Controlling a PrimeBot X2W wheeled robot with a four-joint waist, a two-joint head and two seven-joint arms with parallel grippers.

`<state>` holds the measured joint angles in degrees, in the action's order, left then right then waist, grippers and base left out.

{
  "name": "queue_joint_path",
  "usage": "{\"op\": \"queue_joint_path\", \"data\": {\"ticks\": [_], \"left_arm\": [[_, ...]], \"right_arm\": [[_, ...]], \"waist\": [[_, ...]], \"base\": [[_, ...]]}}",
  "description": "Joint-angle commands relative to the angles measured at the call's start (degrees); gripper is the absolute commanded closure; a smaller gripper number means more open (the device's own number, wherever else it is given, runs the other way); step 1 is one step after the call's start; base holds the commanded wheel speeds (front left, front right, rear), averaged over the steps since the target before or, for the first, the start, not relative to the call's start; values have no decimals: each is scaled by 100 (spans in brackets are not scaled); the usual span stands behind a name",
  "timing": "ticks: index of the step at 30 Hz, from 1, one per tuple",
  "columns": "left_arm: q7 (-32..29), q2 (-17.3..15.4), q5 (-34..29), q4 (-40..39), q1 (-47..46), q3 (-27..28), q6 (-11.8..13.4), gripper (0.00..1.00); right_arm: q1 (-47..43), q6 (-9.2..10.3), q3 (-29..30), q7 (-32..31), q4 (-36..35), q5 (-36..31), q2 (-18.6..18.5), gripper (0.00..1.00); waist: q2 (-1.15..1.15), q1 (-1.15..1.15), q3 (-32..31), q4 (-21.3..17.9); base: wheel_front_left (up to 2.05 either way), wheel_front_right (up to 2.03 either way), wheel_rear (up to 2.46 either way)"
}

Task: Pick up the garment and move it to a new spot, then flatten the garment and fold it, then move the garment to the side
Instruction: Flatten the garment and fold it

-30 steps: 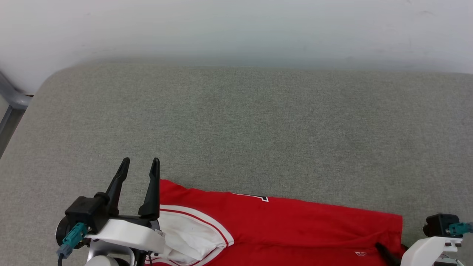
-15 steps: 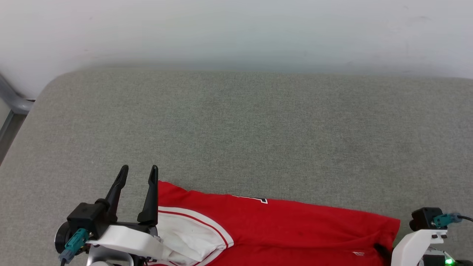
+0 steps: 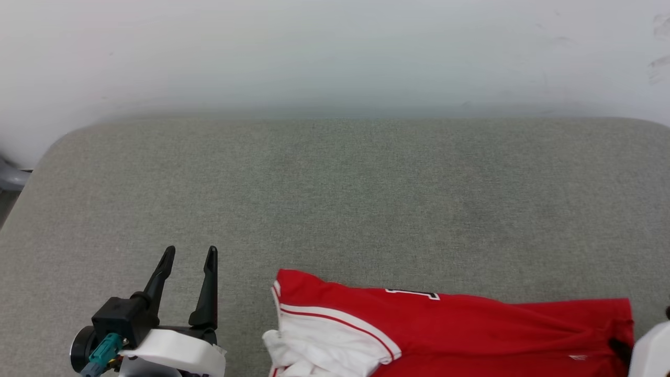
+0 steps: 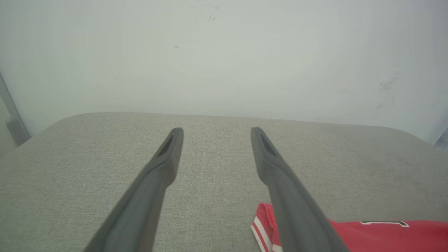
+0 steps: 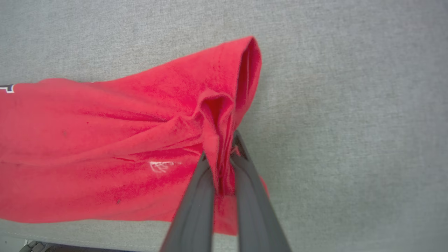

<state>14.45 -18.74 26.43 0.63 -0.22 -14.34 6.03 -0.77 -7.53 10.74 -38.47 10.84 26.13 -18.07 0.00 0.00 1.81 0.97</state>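
Note:
The red garment (image 3: 471,330) lies folded in a long strip along the near edge of the grey cushion, its white red-striped sleeve (image 3: 324,340) at the left end and a bit of black lettering (image 3: 413,293) on top. My left gripper (image 3: 190,251) stands open over bare cushion, apart from the sleeve; its wrist view shows the spread fingers (image 4: 216,130) and the garment's corner (image 4: 378,234) at lower right. My right gripper (image 5: 221,150) is shut on a pinched fold at the right end of the garment (image 5: 105,140).
The grey cushion (image 3: 335,199) stretches far back to a white wall (image 3: 335,52). A metal frame piece (image 3: 8,178) sits at the left edge. The cushion's front edge (image 5: 70,236) runs just below the garment.
The garment has slid right, drawn by the right gripper, leaving a gap between the sleeve and the left gripper. The head camera has also tilted, shifting the whole picture down.

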Motion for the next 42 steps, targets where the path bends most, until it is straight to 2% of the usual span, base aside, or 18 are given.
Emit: {"op": "queue_joint_path", "data": {"ticks": [1, 4, 8, 9, 15, 20, 25, 29, 36, 39, 42], "left_arm": [[-2, 17, -10, -28, 79, -3, 19, 0], [-4, 18, 3, -42, 103, -17, 43, 0], [-18, 18, 25, -63, 93, -27, 56, 0], [-18, 18, 25, -63, 93, -27, 56, 0], [-41, 29, 29, -47, 28, -68, 80, 0], [-56, 22, 33, -58, 9, -91, 94, 0], [-79, 29, 35, -86, -89, -130, 61, 0], [-83, 56, 46, -69, -171, -159, 52, 0], [-39, 111, 51, -1, -316, -205, 21, 0], [-18, 145, 46, 22, -390, -220, 0, 0], [1, 179, 47, 64, -425, -227, -33, 0]], "right_arm": [[-77, 9, 131, -34, -57, -45, -62, 100], [-121, 8, 412, -184, -136, 112, 30, 100], [33, 7, 755, -718, -228, 939, 536, 100], [33, 7, 755, -718, -228, 939, 536, 100], [220, 6, 1169, -1763, -443, 2267, 1295, 100], [359, 6, 1264, -2455, -427, 3477, 1523, 100], [468, 6, 508, -2263, -175, 4742, 1520, 100], [548, 6, -310, -1754, -108, 5299, 1522, 100], [886, 6, -1706, -708, 51, 5747, 1520, 100], [1029, 6, -2211, -295, 154, 5796, 1520, 100], [1134, 6, -2677, -15, 405, 5525, 1520, 100]], "waist": [[0, 0, -23, -20], [0, 0, -33, -47], [0, 0, -23, -57], [0, 0, -23, -57], [0, 0, -36, 18], [0, 0, -46, 117], [0, 0, 51, 256], [0, 0, 134, 386], [0, 0, 306, 572], [0, 0, 394, 635], [0, 0, 487, 674]], "base": [[0, 0, 0], [0, 0, 0], [0, 0, 0], [0, 0, 0], [0, 0, 0], [0, 0, 0], [0, 0, 0], [0, 0, 0], [0, 0, 0], [0, 0, 0], [0, 0, 0]]}}
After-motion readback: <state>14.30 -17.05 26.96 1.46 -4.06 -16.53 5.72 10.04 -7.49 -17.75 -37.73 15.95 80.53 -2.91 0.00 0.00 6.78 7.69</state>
